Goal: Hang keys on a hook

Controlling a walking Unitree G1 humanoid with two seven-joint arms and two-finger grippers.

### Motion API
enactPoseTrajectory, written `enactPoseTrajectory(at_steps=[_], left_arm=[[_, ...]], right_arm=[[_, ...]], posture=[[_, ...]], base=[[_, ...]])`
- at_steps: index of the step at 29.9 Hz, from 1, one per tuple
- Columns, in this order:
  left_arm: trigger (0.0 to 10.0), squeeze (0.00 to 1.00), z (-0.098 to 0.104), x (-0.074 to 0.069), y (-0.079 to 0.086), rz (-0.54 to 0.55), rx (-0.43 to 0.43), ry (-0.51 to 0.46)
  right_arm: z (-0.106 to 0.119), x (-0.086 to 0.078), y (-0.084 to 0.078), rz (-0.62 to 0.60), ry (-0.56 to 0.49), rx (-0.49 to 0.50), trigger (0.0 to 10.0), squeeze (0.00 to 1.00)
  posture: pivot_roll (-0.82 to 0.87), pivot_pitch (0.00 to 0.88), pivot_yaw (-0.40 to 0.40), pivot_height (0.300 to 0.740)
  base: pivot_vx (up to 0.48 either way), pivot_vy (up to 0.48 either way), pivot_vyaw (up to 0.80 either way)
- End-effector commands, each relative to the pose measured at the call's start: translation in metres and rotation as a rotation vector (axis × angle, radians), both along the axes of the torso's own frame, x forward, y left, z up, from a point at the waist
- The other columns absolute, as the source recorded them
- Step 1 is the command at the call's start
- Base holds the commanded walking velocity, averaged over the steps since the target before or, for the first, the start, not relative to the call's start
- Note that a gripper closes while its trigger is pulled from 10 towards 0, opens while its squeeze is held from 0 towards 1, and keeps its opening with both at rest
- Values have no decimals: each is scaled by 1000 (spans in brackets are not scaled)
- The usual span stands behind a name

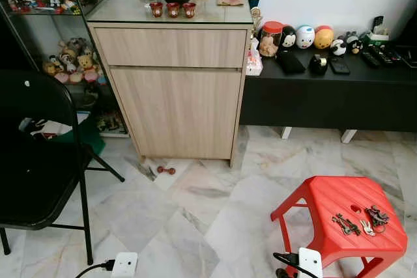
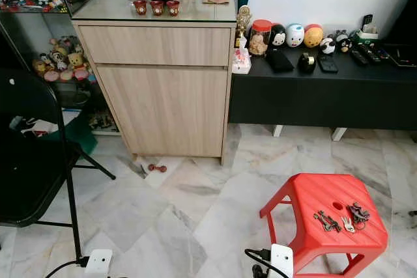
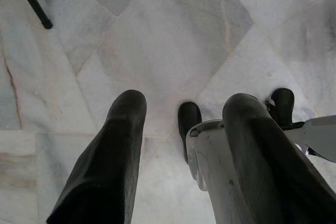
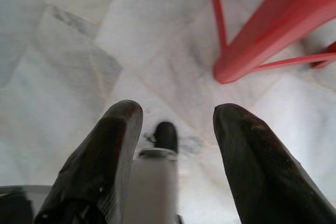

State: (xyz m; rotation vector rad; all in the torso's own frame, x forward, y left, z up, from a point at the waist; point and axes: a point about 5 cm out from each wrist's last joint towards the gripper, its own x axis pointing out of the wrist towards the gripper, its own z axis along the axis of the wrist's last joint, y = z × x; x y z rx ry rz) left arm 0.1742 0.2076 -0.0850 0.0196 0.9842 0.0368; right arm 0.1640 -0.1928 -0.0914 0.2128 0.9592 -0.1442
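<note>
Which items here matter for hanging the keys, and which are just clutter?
Job:
keys lying on the red stool
left gripper and right gripper, both open over the floor

Clutter:
wooden cabinet
black chair
black bench

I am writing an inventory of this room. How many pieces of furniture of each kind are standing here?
Wooden cabinet: 1
Red stool: 1
Black chair: 1
Low black bench: 1
Glass display case: 1
Total: 5

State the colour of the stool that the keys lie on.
Red: a red plastic stool with the bunch of metal keys on top, clearest in the left eye view.
</note>
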Motion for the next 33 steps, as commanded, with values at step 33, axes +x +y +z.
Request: enactPoseTrajectory(at_steps=[33], left_arm=[[10000, 0, 0, 1, -2, 7, -13, -8]], right_arm=[[9, 25, 9, 4, -20, 18, 10000, 0]], posture=[[96, 36, -23, 740]], base=[[-156, 0, 0]])
